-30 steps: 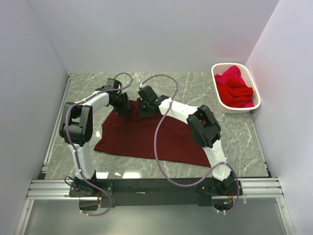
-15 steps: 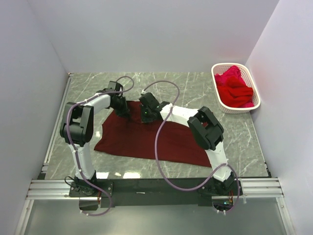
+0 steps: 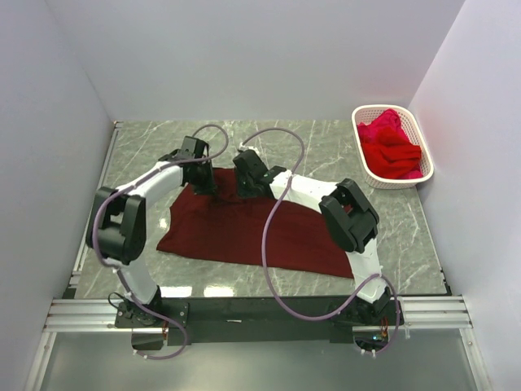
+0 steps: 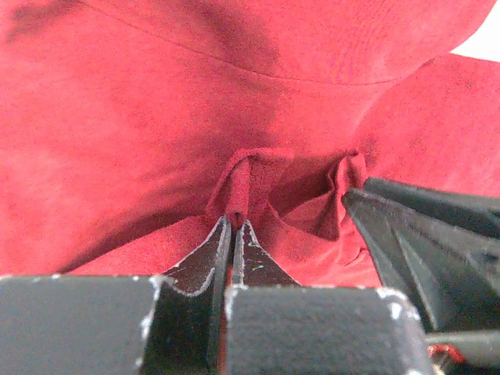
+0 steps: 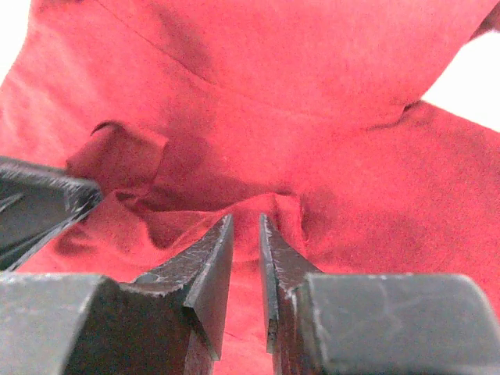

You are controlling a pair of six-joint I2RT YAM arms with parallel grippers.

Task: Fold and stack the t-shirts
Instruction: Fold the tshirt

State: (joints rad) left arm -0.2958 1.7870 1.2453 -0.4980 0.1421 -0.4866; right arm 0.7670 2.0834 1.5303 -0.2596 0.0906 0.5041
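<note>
The left gripper is pressed together on a small pinch of the maroon t-shirt, spread flat on the table; the right gripper stands slightly parted just beside. Soft, light cloth should sag, so its far edge looks the best hold.

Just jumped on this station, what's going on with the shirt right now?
Both arms reach to the far edge of the dark maroon t-shirt, which lies spread flat on the table. The left end effector is shut on a small pinch of its cloth. The right end effector, close beside it, has its jaws slightly apart at a wrinkle, with no clear grip. No fold is made yet. The brighter red shirts sit piled in the white basket at the far right.
</note>
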